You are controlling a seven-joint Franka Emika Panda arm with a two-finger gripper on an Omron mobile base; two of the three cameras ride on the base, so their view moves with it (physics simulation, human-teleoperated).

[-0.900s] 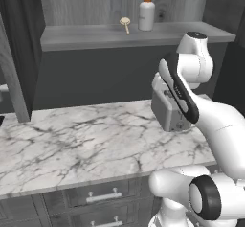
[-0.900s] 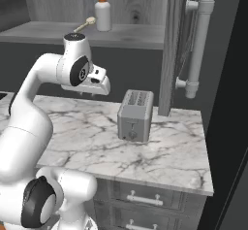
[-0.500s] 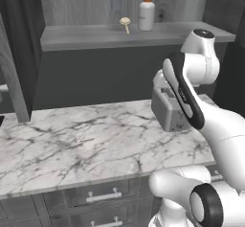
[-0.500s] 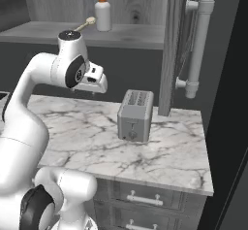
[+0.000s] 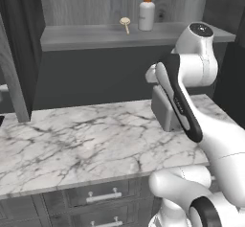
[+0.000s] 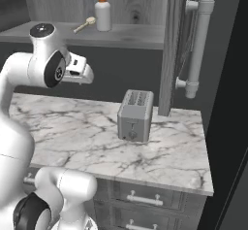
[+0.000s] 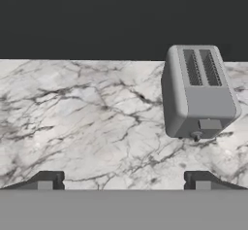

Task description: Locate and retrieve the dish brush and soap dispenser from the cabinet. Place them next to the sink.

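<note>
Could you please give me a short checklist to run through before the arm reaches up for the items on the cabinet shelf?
1. Cabinet door swung open, shelf exposed: ok.
2. Soap dispenser upright on the shelf: ok.
3. Dish brush lying beside the dispenser, apart from it: ok.
4. Hand open and holding nothing: ok.
5. Hand aimed at the shelf: not ok; it looks down at the counter and toaster.
6. Toaster out of the upward path: ok.

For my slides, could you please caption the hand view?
Open fingers hover over the marble counter, empty, a grey toaster ahead to the right.
</note>
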